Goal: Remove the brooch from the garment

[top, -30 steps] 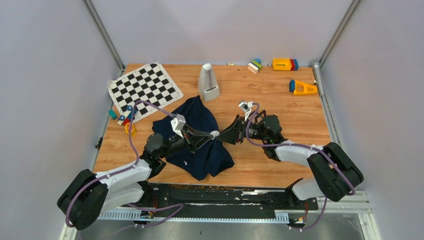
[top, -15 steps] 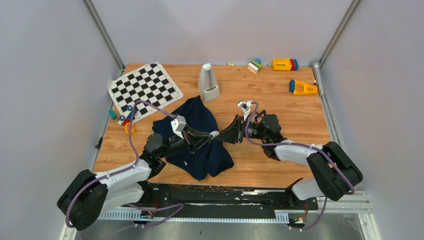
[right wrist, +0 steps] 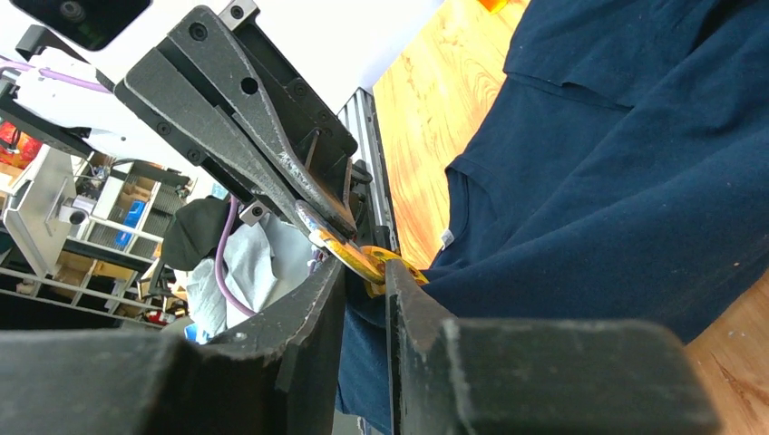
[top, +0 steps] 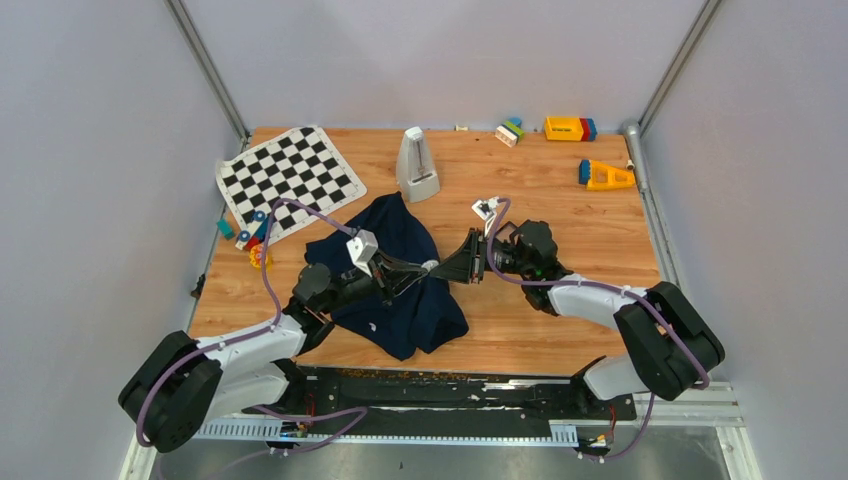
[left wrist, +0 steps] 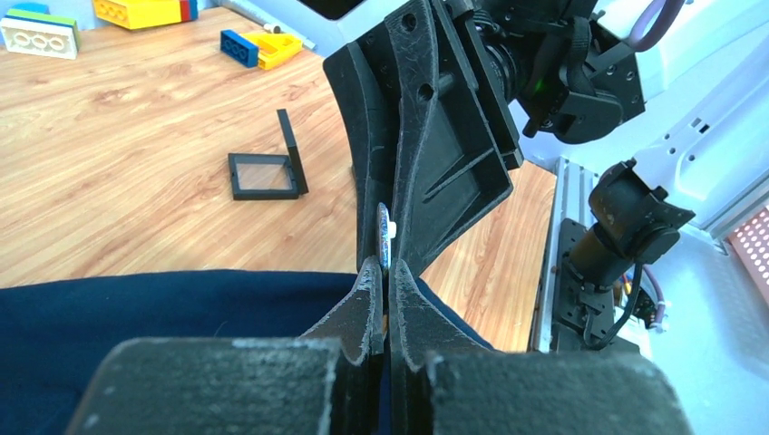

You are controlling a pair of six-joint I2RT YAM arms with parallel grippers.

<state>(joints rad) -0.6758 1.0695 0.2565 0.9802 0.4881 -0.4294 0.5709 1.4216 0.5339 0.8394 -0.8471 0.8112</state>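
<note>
Navy cloth lies crumpled on the grained wooden table [top: 585, 215]. The garment [top: 415, 318] is heaped left of centre, and two scuffed black plastic claws meet tip to tip over its right edge. The left gripper [left wrist: 383, 272] has its tapered fingers pressed together on the brooch [left wrist: 384, 237], a thin silvery disc seen edge-on, standing upright out of their tips above the dark fabric. The right gripper [right wrist: 365, 276] nips the same piece from the opposite side with broad, ribbed fingers nearly together; its own camera shows a yellow-gold bit caught between them. Behind, on bare wood, a flat black square frame [left wrist: 263, 194] lies with a thin panel standing at its right edge. A checkered mat [top: 290, 175] sits at the far left corner.
</note>
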